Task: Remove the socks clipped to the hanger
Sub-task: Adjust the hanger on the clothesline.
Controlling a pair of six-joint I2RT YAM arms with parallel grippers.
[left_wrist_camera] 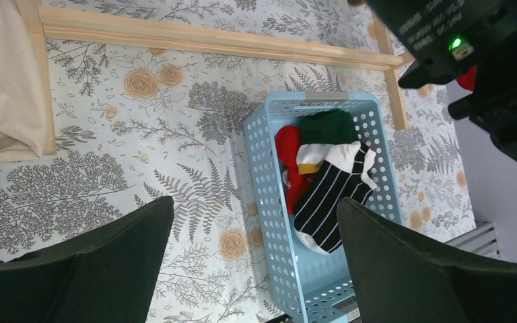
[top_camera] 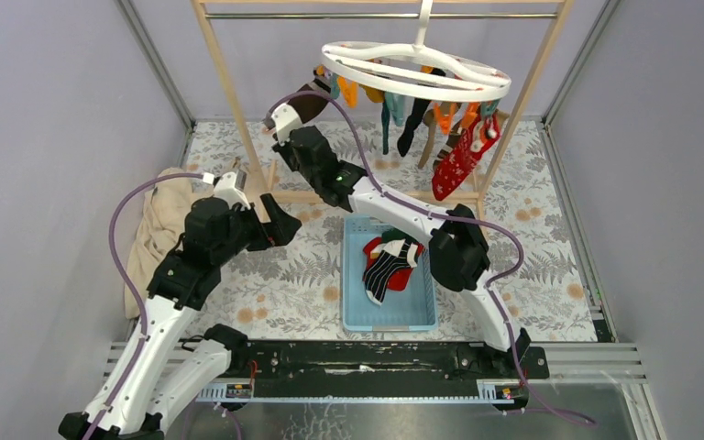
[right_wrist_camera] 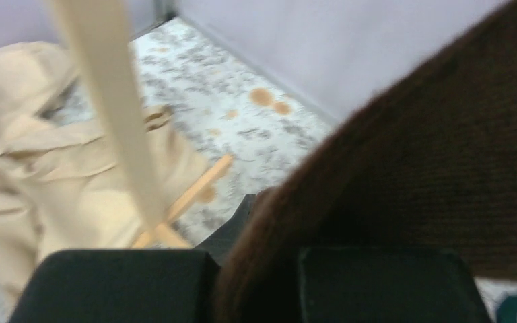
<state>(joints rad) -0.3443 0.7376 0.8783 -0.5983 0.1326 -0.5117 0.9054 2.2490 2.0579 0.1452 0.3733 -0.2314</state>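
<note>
The white round hanger hangs from the wooden rack's top bar, with several socks clipped under it: a red patterned sock, dark and teal ones. At the ring's left edge my right gripper is shut on a brown sock, which fills the right wrist view between the fingers. My left gripper hovers open, left of the blue basket, nothing between its fingers. A striped sock, a red one and a green one lie in the basket.
The wooden rack frame stands around the hanger, its base rail on the floral mat. A large beige cloth lies at the left. Grey walls close in both sides.
</note>
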